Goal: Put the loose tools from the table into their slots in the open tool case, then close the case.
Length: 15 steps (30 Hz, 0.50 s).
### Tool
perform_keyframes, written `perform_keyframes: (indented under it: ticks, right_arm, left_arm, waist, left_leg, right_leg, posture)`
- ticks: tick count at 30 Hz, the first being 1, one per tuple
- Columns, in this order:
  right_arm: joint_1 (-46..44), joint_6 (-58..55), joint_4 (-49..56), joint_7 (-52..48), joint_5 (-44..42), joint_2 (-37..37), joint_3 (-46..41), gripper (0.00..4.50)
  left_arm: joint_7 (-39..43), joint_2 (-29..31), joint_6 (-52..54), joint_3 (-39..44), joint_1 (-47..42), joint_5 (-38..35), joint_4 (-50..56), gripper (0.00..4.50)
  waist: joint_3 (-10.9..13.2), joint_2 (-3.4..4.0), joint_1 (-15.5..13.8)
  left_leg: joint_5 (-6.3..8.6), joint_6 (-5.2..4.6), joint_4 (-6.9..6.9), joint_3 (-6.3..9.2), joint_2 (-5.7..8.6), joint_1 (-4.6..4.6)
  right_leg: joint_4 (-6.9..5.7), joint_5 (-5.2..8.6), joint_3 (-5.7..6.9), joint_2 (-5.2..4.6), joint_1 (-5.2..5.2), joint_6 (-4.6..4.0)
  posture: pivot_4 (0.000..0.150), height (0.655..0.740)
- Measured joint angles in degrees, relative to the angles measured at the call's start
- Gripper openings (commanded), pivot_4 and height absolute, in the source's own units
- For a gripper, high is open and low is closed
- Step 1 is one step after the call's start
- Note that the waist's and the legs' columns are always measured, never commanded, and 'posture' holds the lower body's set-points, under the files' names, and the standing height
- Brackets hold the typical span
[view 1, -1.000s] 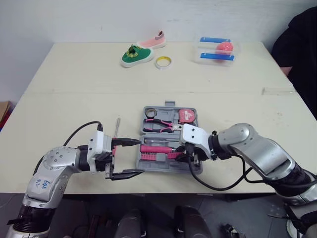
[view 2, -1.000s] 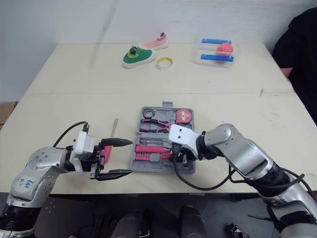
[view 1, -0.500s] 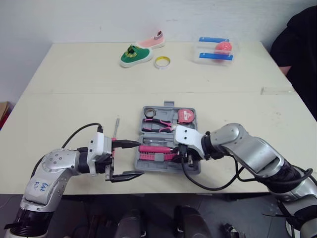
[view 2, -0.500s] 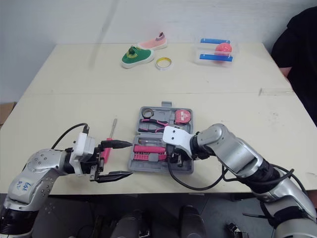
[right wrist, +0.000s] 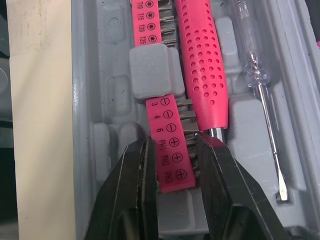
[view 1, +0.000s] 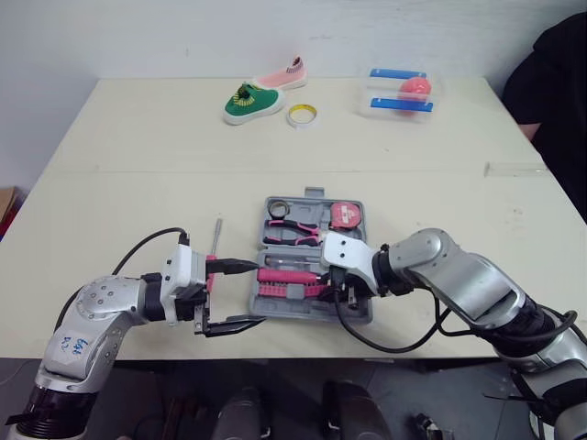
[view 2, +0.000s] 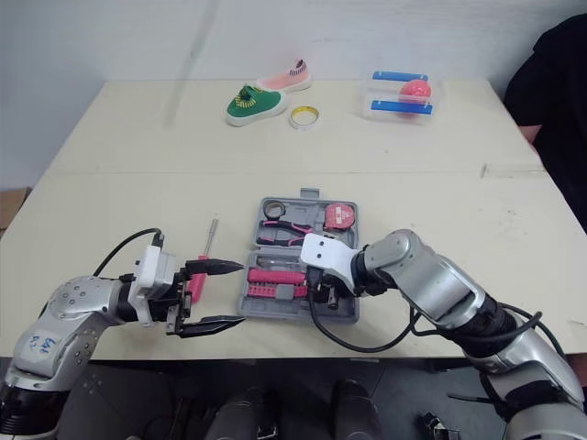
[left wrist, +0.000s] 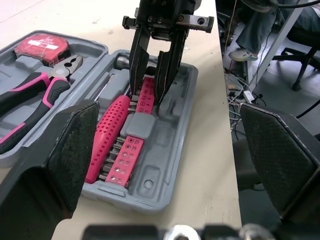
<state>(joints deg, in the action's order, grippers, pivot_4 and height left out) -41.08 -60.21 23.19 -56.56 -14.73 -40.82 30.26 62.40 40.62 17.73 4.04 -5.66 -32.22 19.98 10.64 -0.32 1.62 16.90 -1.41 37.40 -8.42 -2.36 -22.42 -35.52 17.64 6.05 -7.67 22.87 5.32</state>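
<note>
Only the right gripper [right wrist: 172, 146] has shifted since a second ago, sliding toward 9 o'clock across the open grey plastic tool case [left wrist: 167, 150]. The left gripper [view 1: 260, 291] hovers at the case's 9 o'clock, jaws spread wide and empty. Just behind it, the loose pink-handled screwdriver [view 1: 216, 238] lies on the cream table [view 1: 138, 137], its steel shaft pointing to 12 o'clock. It looks light, rigid and prone to roll. The thin shaft would be slippery, so the fatter handle, pinched across its width, is the better hold. The right gripper's jaws stand narrow, astride the pink bit strip [left wrist: 127, 152] seated in the case.
</note>
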Motion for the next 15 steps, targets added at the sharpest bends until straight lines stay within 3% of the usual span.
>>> perform_keyframes:
  ticks: [3, 8, 15]
  right_arm:
    - [1.3, 0.4, 0.0, 0.6, 0.0, 0.9, -1.0, 0.74]
    - [2.6, 3.7, 0.0, -0.1, -0.5, 0.9, -1.9, 2.94]
    - [3.5, 8.9, 0.0, -7.2, -4.5, -6.3, -8.6, 2.94]
  left_arm:
    - [-0.3, 0.0, 0.0, 0.0, 0.5, 0.0, 0.0, 4.50]
    - [-0.3, 0.0, 0.0, 0.3, 0.5, 0.0, 0.1, 4.50]
    - [-0.3, 0.7, 1.0, 1.9, 1.5, -1.2, 0.2, 4.50]
  waist:
    - [0.0, -0.06, 0.1]
    - [0.0, -0.07, 0.2]
    - [0.0, -0.15, -0.1]
  left_leg:
    - [0.01, 0.02, -0.05, -0.01, 0.00, 0.01]
    - [-0.01, 0.04, -0.03, -0.03, -0.02, 0.05]
    - [-0.01, 0.00, -0.07, -0.02, 0.00, 0.02]
  right_leg:
    - [0.02, 0.01, 0.01, 0.02, 0.00, -0.01]
    - [-0.02, 0.01, 0.05, 0.06, 0.00, -0.01]
    - [0.02, 0.01, 0.01, 0.01, 0.02, -0.01]
  posture:
    - [0.150, 0.7400]
    - [0.150, 0.7400]
    - [0.150, 0.7400]
